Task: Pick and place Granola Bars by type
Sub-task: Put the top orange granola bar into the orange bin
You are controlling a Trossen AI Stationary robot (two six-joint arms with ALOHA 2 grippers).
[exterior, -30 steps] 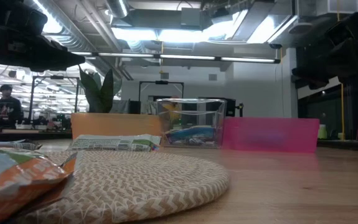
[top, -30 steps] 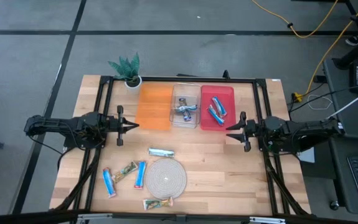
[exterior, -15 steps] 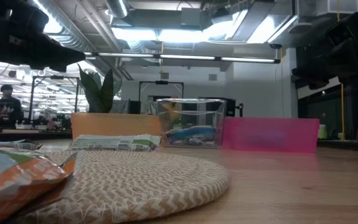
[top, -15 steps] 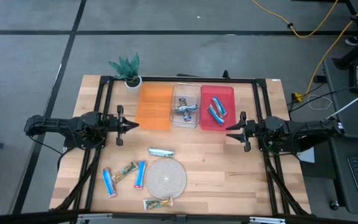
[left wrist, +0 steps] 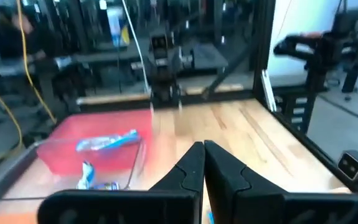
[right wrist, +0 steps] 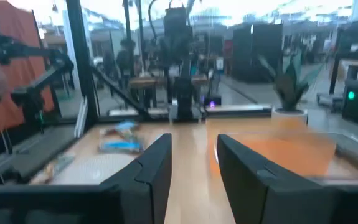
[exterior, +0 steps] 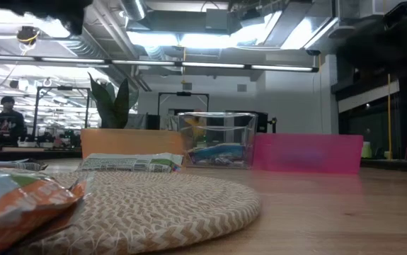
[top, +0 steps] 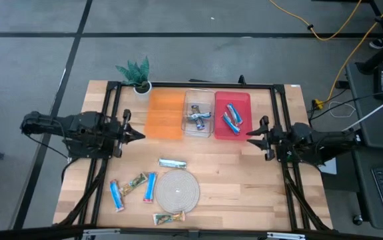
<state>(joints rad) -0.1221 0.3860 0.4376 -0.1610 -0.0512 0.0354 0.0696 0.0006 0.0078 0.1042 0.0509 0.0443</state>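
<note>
The sorting stands partly done, to judge by how the granola bars lie; two bright blue bars rest in the red bin at the far right of the row, a few silvery-blue bars lie crossed in the clear bin in the middle, and the orange bin at the left holds nothing that I can see, presumably kept for the green-and-tan kind. The rest lie loose on the near half of the table, gathered around the round woven mat: a silvery bar just beyond it, a blue bar at its left edge, a green-and-tan bar and another blue bar farther left, and a green-and-tan bar at its near edge.

Both arms are stretched out level well above the table, pointing inward from the table's sides, neither over a bar. The left gripper sits just left of the orange bin, fingers clenched together on nothing; the right gripper sits near the red bin's near right corner, its fingers parted with nothing between them.
</note>
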